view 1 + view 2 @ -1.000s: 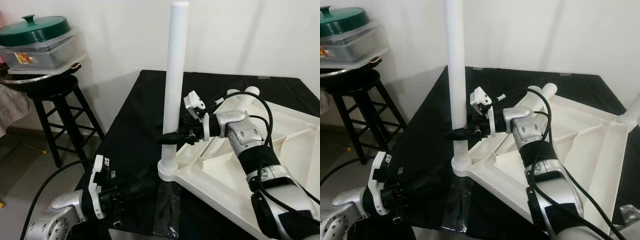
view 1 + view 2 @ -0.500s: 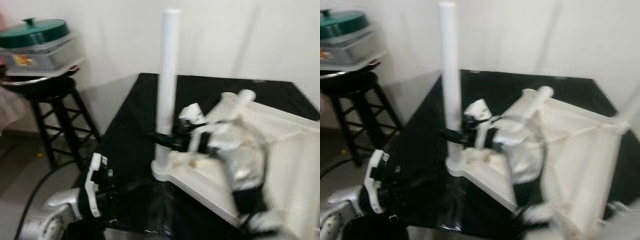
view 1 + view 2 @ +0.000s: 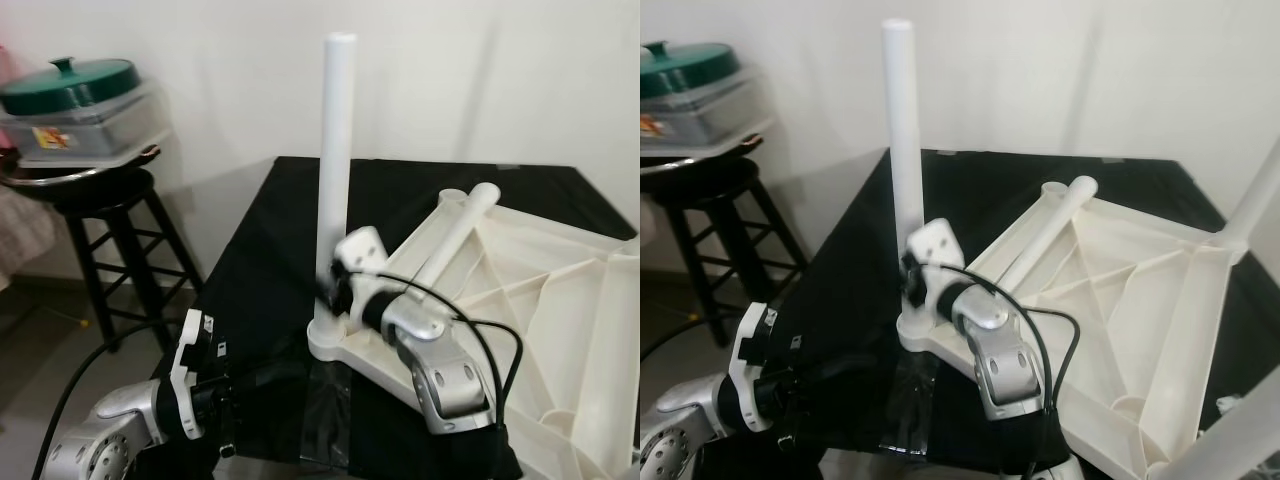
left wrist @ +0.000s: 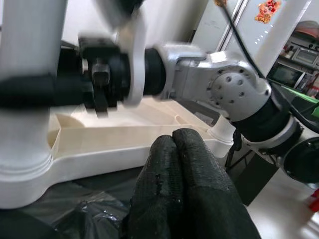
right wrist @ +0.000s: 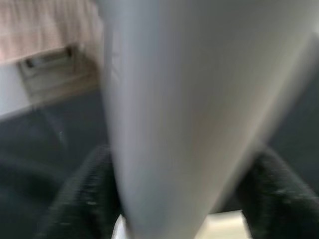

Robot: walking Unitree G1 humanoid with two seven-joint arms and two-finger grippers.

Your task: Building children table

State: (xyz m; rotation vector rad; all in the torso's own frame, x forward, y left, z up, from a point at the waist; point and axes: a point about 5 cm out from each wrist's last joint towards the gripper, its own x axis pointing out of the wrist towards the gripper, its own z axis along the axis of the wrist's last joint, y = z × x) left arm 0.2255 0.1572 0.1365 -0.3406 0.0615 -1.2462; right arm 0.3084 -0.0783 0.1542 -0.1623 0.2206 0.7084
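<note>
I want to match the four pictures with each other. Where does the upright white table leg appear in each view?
Left eye view: upright white table leg stands centre-left, at the near corner of the overturned tabletop.
Right eye view: left of centre.
Left wrist view: along the left edge, very close.
Right wrist view: a blurred pale column through the middle.
Shared landmark: the right gripper, around the leg's lower part.

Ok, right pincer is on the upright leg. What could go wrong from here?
The right pincer grips the upright leg low, just above its corner socket, so a sideways pull could lever the tall leg or tip the upturned tabletop.
A second leg lies loose across the tabletop and could roll off if it shifts.
The left pincer, shut, sits near the plastic film, which could snag.
</note>
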